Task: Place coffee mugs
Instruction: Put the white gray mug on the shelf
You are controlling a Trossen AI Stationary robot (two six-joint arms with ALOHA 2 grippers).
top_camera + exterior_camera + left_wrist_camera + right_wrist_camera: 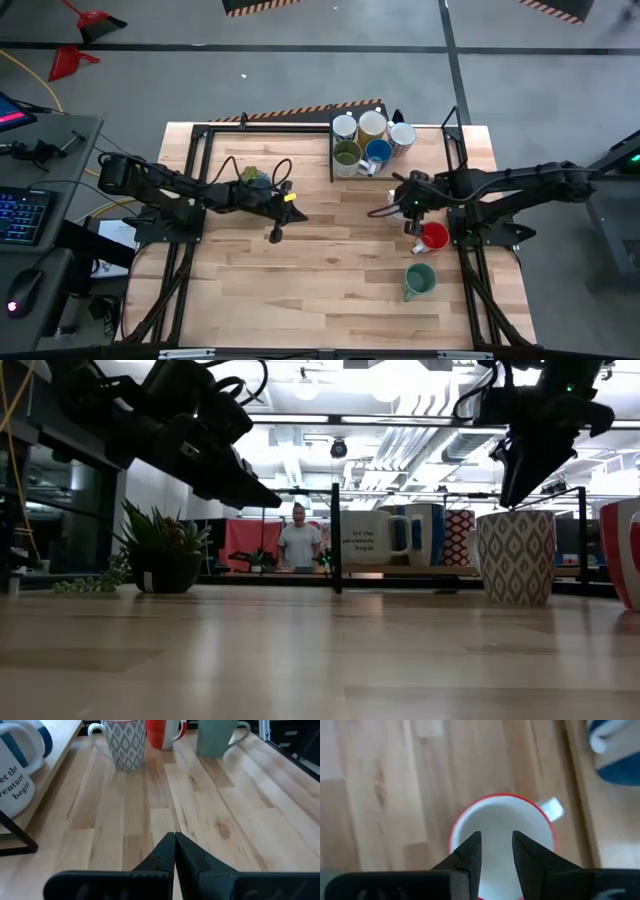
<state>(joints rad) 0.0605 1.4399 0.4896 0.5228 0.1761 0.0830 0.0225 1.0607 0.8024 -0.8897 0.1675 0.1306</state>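
A grey-patterned mug with a red rim stands on its base on the wooden table. My right gripper hangs open just above its mouth, pointing down and touching nothing. A red mug and a teal mug stand upright near the right edge. Several more mugs sit on a black rack at the far side. My left gripper is shut and holds nothing; it hovers over bare table left of centre.
The rack's black frame and its upright post stand at the far middle. A small potted plant sits at the far left. Bare wood stretches across the table's middle and near side. A person stands far behind the table.
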